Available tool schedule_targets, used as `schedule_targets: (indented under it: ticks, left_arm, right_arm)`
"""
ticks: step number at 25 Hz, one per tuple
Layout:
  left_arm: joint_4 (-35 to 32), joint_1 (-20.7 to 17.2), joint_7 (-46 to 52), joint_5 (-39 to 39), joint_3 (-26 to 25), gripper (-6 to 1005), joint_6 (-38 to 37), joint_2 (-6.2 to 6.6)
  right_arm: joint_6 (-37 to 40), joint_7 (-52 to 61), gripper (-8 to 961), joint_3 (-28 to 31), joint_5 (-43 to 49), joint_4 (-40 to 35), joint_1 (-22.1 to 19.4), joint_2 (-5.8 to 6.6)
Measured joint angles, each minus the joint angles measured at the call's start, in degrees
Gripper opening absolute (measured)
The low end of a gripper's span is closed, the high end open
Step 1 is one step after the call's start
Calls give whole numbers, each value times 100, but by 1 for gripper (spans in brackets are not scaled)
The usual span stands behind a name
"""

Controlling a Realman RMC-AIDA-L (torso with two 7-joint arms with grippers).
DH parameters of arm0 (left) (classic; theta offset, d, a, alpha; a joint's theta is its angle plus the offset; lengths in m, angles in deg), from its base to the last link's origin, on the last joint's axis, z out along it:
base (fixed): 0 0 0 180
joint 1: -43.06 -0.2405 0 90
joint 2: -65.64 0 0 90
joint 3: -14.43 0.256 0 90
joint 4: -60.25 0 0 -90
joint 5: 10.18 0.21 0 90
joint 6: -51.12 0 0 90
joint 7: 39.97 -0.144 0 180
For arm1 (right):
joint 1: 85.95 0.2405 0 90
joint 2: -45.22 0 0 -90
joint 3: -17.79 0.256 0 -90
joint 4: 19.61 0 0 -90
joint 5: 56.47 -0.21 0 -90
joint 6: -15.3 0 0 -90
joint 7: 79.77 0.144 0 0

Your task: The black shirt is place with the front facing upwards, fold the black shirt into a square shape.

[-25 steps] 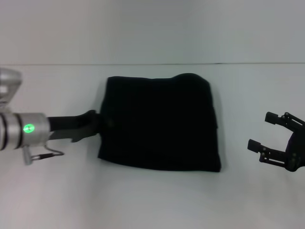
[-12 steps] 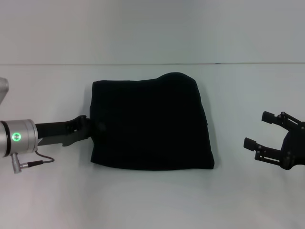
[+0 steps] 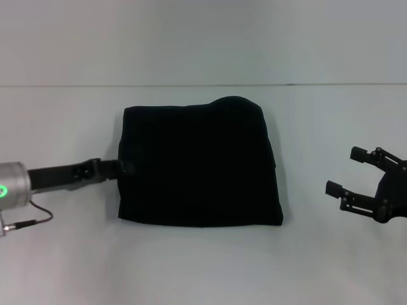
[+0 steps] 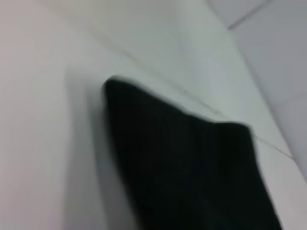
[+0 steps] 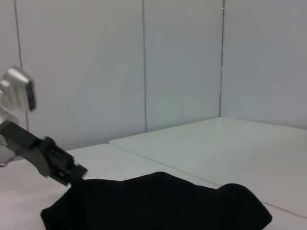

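At the left edge of the folded cloth, your left gripper (image 3: 123, 168) reaches in low on its black fingers, its tip right against the fabric's side; you cannot tell whether its fingers are pinched on the cloth or parted, because black blends into black there. From the right wrist view the same gripper (image 5: 72, 175) shows meeting the left edge of the cloth, its fingertips again lost against the dark fabric. Behind it you see the silver arm cuff (image 3: 13, 184) with a green light, cut off by the frame edge, and a thin cable (image 3: 28, 222) looping below it.

Your right gripper (image 3: 348, 176) hovers well apart from the cloth on the right, fingers spread wide with nothing between them, its body partly cut off by the frame.

Between the two lies the black shirt (image 3: 198, 165), folded into a plain, roughly square black cloth slab on the white table (image 3: 203, 267), with a small hump along its far edge. No print, label or writing shows on its upper face. The left wrist view gives you only a blurred corner of the shirt (image 4: 192, 163).
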Motion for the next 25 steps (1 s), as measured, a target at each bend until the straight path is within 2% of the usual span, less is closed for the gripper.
schedule_targets:
  ticks: [3,5,7,11,14,17,19,21,25]
  left_arm:
    - [-300,-137,-1039,-13,-417,489,-485,-59]
    - [-537,-248,-1939,-27,-744,531,-876,-152]
    - [-815,-396,-2981,-70,-1041,574,-1246,-311]
    - [-1099,-686,-4504,-84,-1159,659,-1837,-598]
    - [-1102,-919,-5259,5,-1112,753,-2068,-770]
    - [-1078,-1194,-5611,38,-1073,863,-2049,-929]
    - [-1053,-1379,-5711,41,-1068,914,-1972,-989]
    - [-992,-1498,-5750,50,-1069,941,-1847,-997]
    - [-765,-1557,-5752,130,-1097,969,-1707,-898]
  right_arm:
    - [-42,-24,945,53,-74,17,38,-9]
    - [-32,-130,945,61,-199,114,75,-15]
    - [-13,-360,945,62,-326,269,125,-19]
    - [-12,-752,945,13,-332,614,228,-27]
    - [-38,-908,945,-21,-192,890,229,-28]
    - [-177,-1209,944,-40,-58,1246,122,-26]
    - [-389,-1439,944,-39,-24,1469,5,-26]
    - [-594,-1585,944,-39,-20,1597,-101,-25]
    - [-766,-1624,944,-48,-17,1631,-171,-22]
